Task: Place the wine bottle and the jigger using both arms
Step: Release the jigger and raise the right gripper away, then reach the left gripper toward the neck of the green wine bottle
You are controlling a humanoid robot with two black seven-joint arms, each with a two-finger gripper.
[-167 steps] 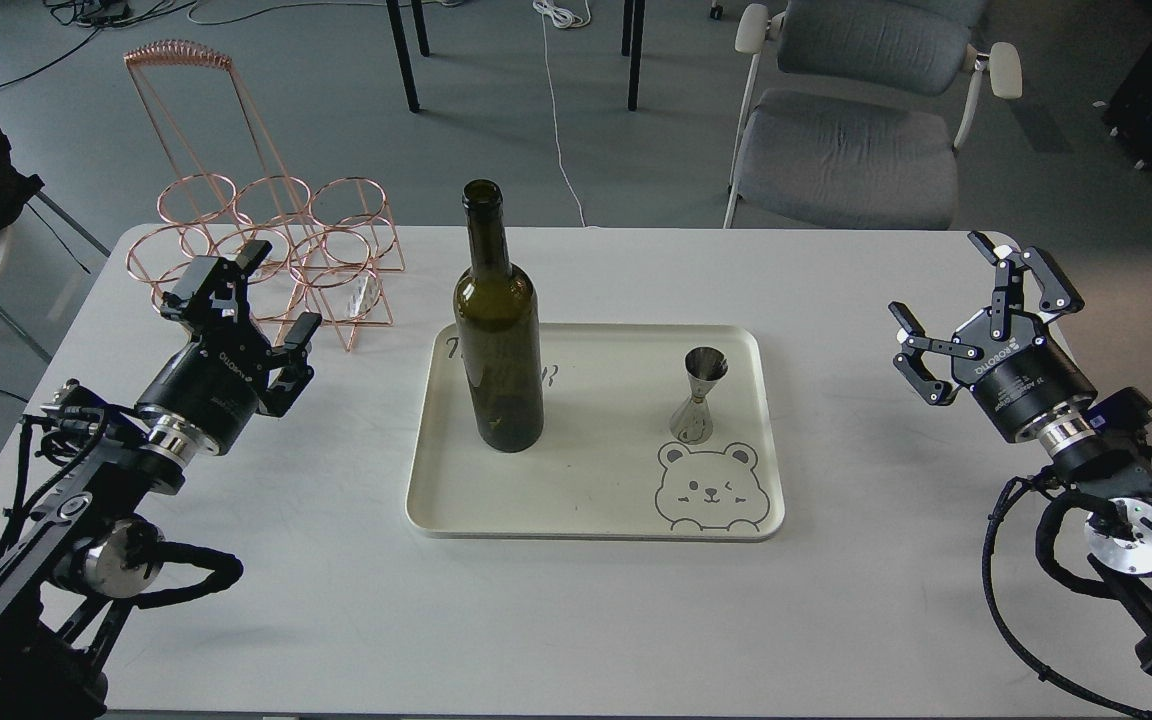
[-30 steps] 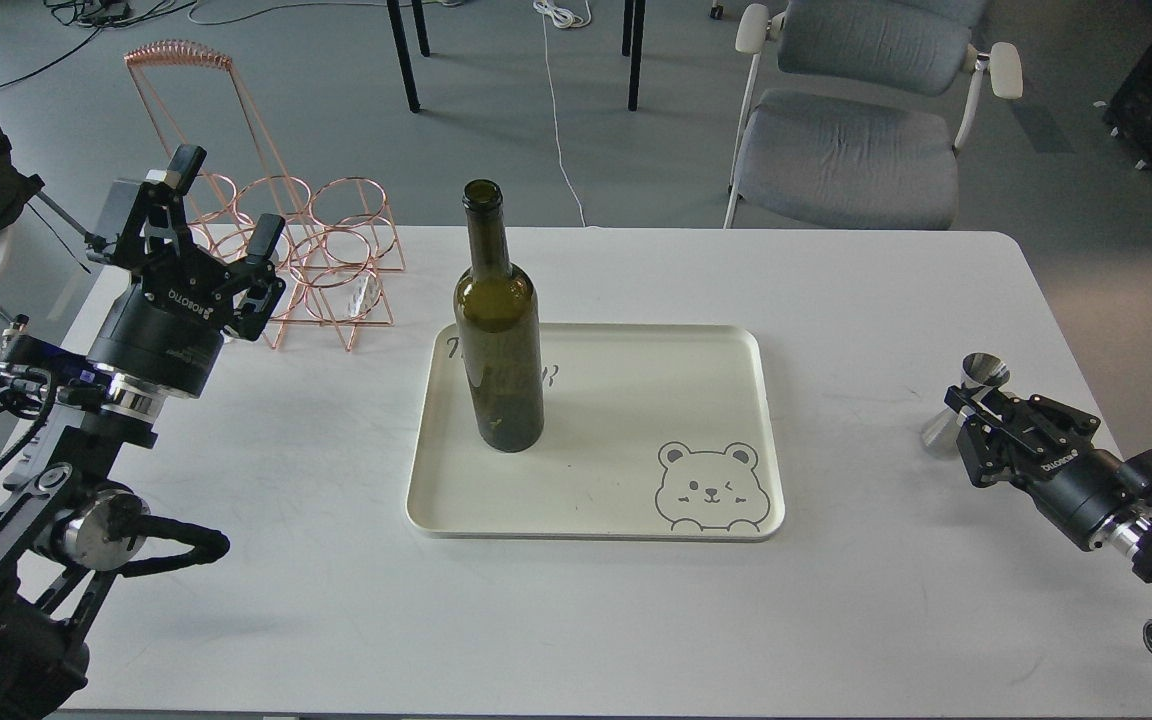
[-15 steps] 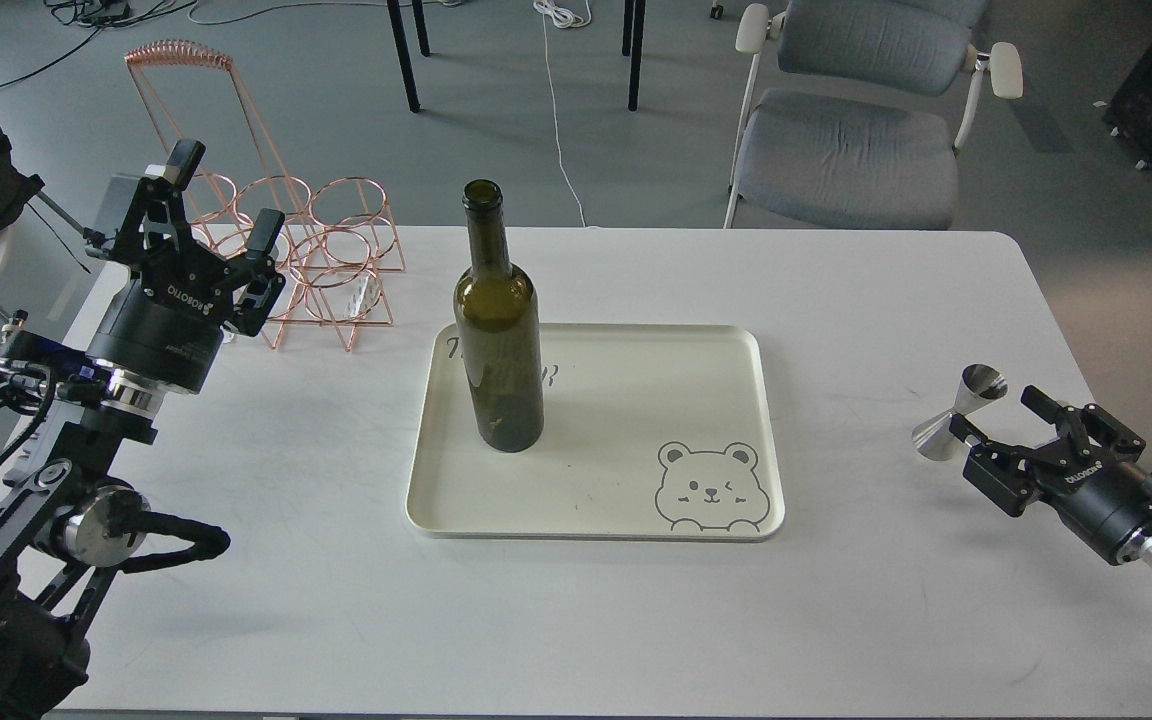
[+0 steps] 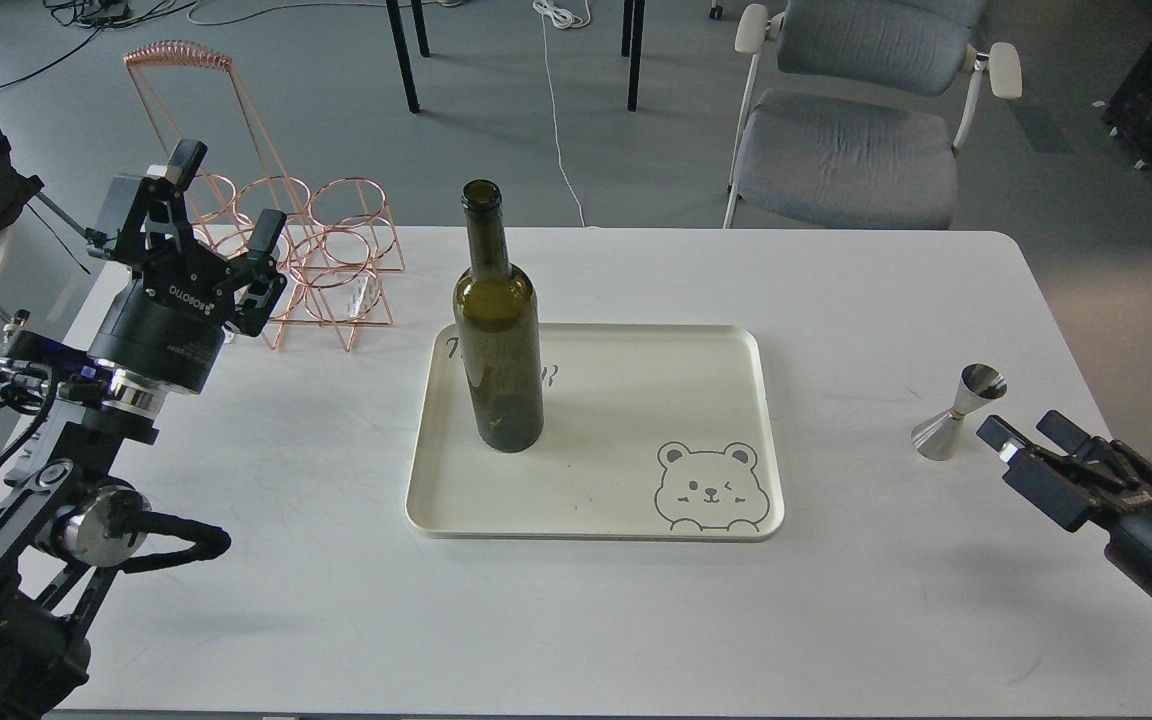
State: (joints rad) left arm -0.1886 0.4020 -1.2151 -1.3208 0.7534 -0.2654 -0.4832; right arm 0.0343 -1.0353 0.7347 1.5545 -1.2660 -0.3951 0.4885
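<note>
The wine bottle (image 4: 498, 330), dark olive-green with a long neck, stands upright on the left part of the cream tray (image 4: 636, 400). The shiny steel jigger (image 4: 956, 412) stands on the white table (image 4: 576, 620) to the right of the tray, leaning slightly. My right gripper (image 4: 1022, 428) is open and empty, just right of the jigger and apart from it, low over the table. My left gripper (image 4: 228, 195) is open and empty, raised at the table's far left, well left of the bottle.
A copper wire bottle rack (image 4: 326, 250) stands at the back left, right behind my left gripper. A bear drawing marks the tray's front right corner. A grey chair (image 4: 856, 130) stands beyond the table's far edge.
</note>
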